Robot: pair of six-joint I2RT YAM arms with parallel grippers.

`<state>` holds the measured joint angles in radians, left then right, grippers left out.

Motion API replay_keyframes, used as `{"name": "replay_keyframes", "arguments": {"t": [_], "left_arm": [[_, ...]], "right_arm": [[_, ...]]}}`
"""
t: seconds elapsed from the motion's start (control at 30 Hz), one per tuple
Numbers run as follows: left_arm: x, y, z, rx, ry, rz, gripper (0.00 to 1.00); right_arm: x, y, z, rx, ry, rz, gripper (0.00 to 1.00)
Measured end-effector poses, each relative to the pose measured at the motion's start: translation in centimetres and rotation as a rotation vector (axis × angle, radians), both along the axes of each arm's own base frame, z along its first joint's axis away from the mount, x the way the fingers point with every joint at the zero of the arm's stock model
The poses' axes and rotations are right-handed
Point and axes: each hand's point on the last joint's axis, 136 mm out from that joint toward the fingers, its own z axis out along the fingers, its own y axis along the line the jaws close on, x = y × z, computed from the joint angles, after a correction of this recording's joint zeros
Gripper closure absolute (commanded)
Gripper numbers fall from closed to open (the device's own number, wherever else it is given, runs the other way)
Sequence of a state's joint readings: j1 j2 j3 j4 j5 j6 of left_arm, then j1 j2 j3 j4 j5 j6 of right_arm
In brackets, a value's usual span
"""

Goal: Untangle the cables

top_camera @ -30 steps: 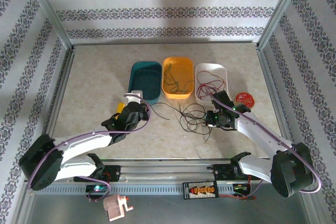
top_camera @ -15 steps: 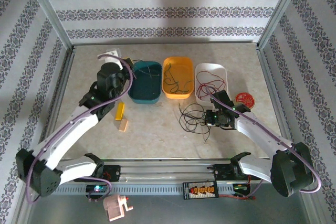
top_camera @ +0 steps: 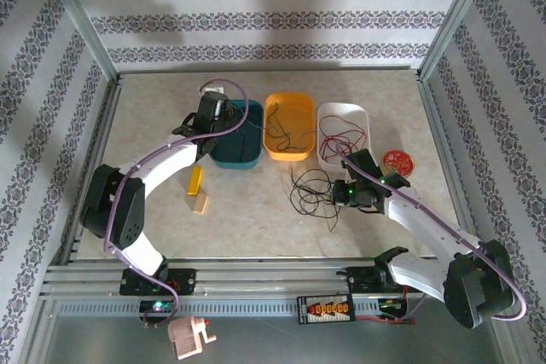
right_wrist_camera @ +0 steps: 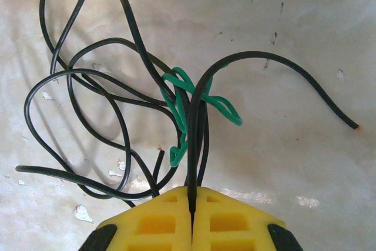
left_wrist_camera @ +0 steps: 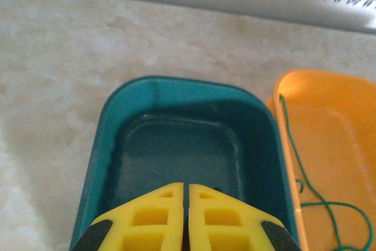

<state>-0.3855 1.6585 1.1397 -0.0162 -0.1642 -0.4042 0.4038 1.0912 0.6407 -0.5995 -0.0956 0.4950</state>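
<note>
Black cables (right_wrist_camera: 194, 145) fan toward frame's upper left from my R jaws, clenched on one strand; L jaws clenched on a thin cable, over teal tray (left_wrist_camera: 94, 163), so R is nearer

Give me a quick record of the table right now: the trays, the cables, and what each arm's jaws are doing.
left jaws: shut, over the teal tray
right jaws: shut on one of the black cables
black cables: tangled on the table, short green cable looped among them
orange tray: long green cable inside
white tray: red cables inside
red coil disc: on the table, right of the white tray
yellow block: on the table, near side of the teal tray
</note>
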Motion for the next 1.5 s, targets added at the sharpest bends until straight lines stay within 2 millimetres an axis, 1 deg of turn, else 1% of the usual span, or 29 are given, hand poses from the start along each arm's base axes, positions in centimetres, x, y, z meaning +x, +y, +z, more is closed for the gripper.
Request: {"name": "replay_keyframes", "arguments": {"t": [0.07, 0.13, 0.37, 0.4, 0.43, 0.47, 0.53, 0.57, 0.63, 0.73, 0.87, 1.0, 1.1, 1.17, 1.2, 1.23, 1.27, 1.33, 1.37, 1.43, 1.5], "left_arm": [[0.1, -0.1, -1.2, 0.005, 0.026, -0.002, 1.0], [0.1, -0.2, -2.0, 0.005, 0.043, -0.001, 1.0], [0.0, -0.4, -3.4, 0.001, 0.084, -0.008, 0.99], [-0.1, -0.4, -3.6, 0.003, 0.091, -0.008, 0.96], [-0.2, -0.3, -3.7, 0.006, 0.096, -0.007, 0.88], [-0.2, -0.3, -3.8, 0.008, 0.1, -0.007, 0.78], [-0.3, -0.3, -3.8, 0.006, 0.103, -0.006, 0.64], [-0.3, -0.3, -3.7, 0.008, 0.104, -0.005, 0.58], [-0.2, -0.3, -3.6, 0.011, 0.102, -0.01, 0.52], [-0.1, -0.3, -3.3, 0.015, 0.098, -0.013, 0.46], [-0.2, 0.2, -2.5, 0.034, 0.081, 0.002, 0.43], [-0.2, 0.7, -0.4, 0.051, 0.05, 0.019, 0.43], [-0.1, 0.4, 1.3, 0.039, 0.021, 0.004, 0.44], [-0.6, -0.5, 2.1, 0.034, 0.007, -0.041, 0.43], [-1.0, -1.2, 2.4, 0.033, 0.003, -0.075, 0.42], [-1.6, -2.3, 2.5, 0.03, -0.001, -0.118, 0.41], [-2.6, -3.8, 2.5, 0.028, -0.002, -0.178, 0.39], [-5.0, -7.4, 2.0, 0.014, 0.003, -0.321, 0.36], [-6.6, -9.6, 1.6, 0.0, 0.012, -0.414, 0.35], [-9.9, -13.4, 0.3, -0.035, 0.045, -0.582, 0.34], [-13.1, -16.1, -1.3, -0.067, 0.096, -0.721, 0.34]], "right_arm": [[0.0, 0.0, 0.0, 0.0, -0.002, 0.0, 0.99], [0.1, 0.0, 0.0, 0.002, -0.004, 0.0, 0.99], [0.2, 0.1, -0.2, 0.0, -0.004, 0.003, 0.99], [0.3, 0.1, -0.2, 0.0, -0.004, 0.003, 0.99], [0.3, 0.1, -0.2, 0.001, -0.005, 0.003, 0.99], [0.3, 0.1, -0.2, 0.001, -0.006, 0.003, 0.99], [0.3, 0.2, -0.2, 0.0, -0.003, 0.004, 0.99], [0.3, 0.2, -0.3, 0.0, -0.003, 0.008, 0.99], [0.2, 0.4, -0.3, 0.0, -0.003, 0.015, 0.99], [0.2, 0.5, -0.2, 0.002, -0.005, 0.016, 0.99], [0.1, 0.8, -0.2, 0.001, -0.005, 0.029, 0.99], [0.0, 0.9, -0.2, 0.001, -0.005, 0.036, 0.99], [-0.1, 1.0, -0.3, 0.0, -0.004, 0.04, 1.0], [-0.1, 1.2, -0.4, -0.001, 0.001, 0.049, 1.0], [-0.2, 1.4, -0.6, 0.0, 0.009, 0.056, 1.0], [-0.3, 1.6, -0.7, 0.001, 0.013, 0.063, 1.0], [-0.4, 1.9, -0.8, 0.004, 0.021, 0.077, 1.0], [-0.8, 2.6, -1.0, 0.012, 0.032, 0.114, 1.0], [-1.0, 3.1, -1.0, 0.02, 0.04, 0.135, 1.0], [-1.3, 3.8, -1.0, 0.035, 0.053, 0.166, 1.0], [-1.4, 4.4, -1.0, 0.057, 0.061, 0.184, 1.0]]}}
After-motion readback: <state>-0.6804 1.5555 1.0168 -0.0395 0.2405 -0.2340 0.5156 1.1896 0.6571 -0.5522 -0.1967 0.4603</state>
